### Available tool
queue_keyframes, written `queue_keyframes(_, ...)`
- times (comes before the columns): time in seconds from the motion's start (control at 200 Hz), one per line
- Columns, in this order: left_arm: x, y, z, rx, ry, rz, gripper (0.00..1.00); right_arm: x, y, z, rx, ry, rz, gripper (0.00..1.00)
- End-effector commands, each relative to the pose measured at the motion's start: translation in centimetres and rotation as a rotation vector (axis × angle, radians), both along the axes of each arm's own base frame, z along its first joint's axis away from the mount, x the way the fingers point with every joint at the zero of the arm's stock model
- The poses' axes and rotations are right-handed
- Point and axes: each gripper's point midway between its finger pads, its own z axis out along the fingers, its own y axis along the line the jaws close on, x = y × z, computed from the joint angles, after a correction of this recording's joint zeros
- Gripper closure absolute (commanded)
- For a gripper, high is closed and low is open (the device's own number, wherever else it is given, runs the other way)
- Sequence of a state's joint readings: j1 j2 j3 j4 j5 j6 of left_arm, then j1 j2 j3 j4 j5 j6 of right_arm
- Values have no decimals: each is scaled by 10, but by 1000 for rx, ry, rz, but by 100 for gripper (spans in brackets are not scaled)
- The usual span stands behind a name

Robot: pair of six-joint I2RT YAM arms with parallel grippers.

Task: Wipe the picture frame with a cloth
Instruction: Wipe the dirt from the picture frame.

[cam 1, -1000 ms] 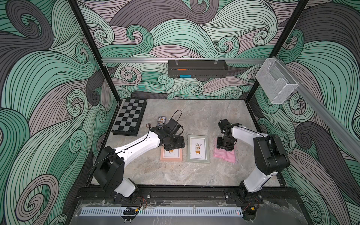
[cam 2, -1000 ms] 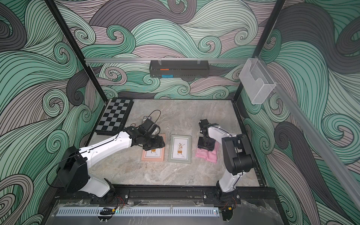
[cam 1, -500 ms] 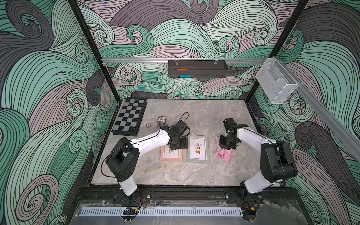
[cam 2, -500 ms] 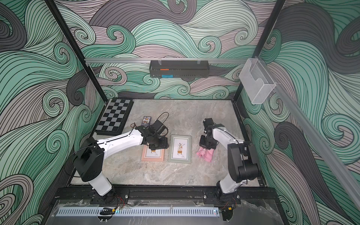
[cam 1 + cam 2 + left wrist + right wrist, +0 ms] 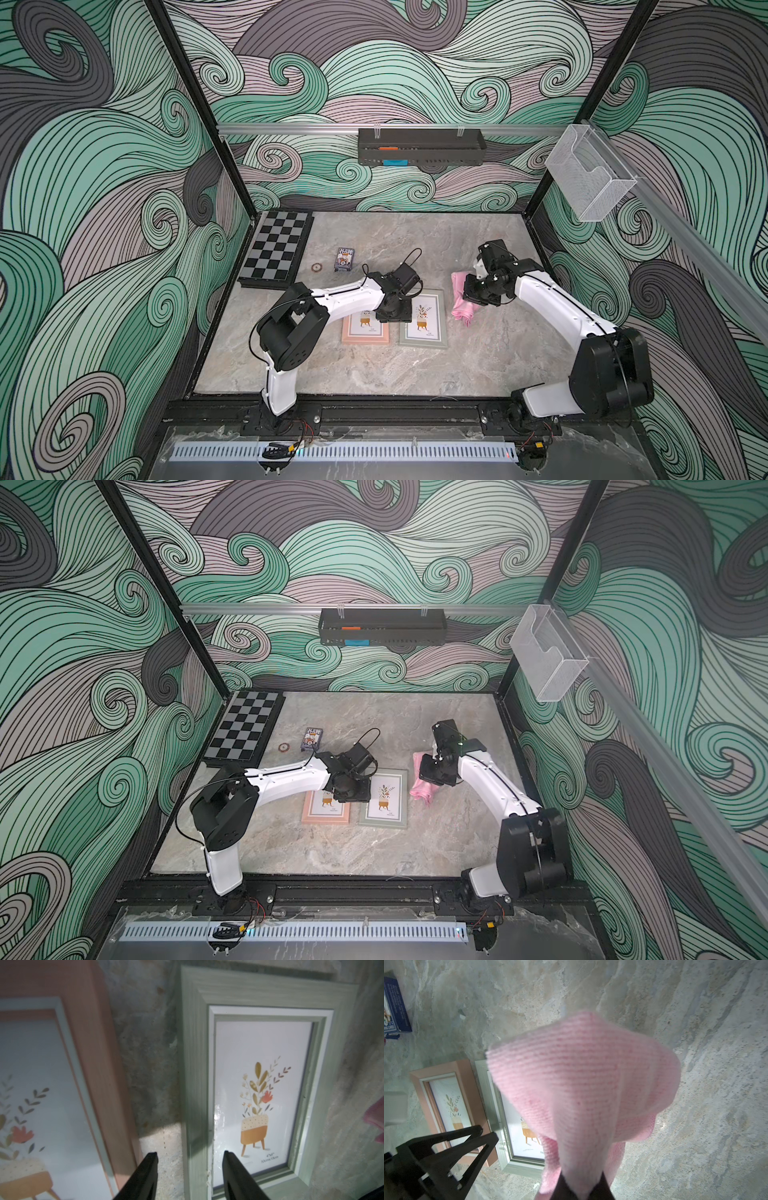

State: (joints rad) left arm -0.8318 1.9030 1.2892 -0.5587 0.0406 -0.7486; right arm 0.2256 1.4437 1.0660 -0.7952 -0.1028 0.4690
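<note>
I had the right jaws clenched on the cloth (image 5: 583, 1084), which hung bunched from them just right of the green frame (image 5: 424, 326); whether its tail touched the bench (image 5: 374, 374) I couldn't tell. The left jaws stood parted low over that frame's left rail, one finger (image 5: 145, 1174) above the bare strip beside the pink frame (image 5: 365, 332), the other above the glass, gripping nothing.
</note>
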Motion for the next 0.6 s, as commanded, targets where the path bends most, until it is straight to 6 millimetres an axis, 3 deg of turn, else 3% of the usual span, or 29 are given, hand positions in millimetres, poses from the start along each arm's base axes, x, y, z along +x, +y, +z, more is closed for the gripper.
queue_keyframes(0.0,9,-12,-4,-14,-25,-22,46,10,15,20,34,-52,52,100)
queue_keyframes(0.065,10,-17,-9,-24,-22,-29,48,14,22,28,49,-72,70,100)
queue_keyframes(0.155,8,-19,-17,-11,-10,-34,60,20,33,36,62,-93,97,100)
queue_keyframes(0.22,5,-16,-23,8,8,-30,67,25,42,41,82,-102,121,100)
queue_keyframes(0.33,-3,-4,-32,56,34,-10,71,33,62,42,135,-98,166,100)
queue_keyframes(0.595,-33,27,-47,168,102,60,79,60,122,3,250,18,241,100)
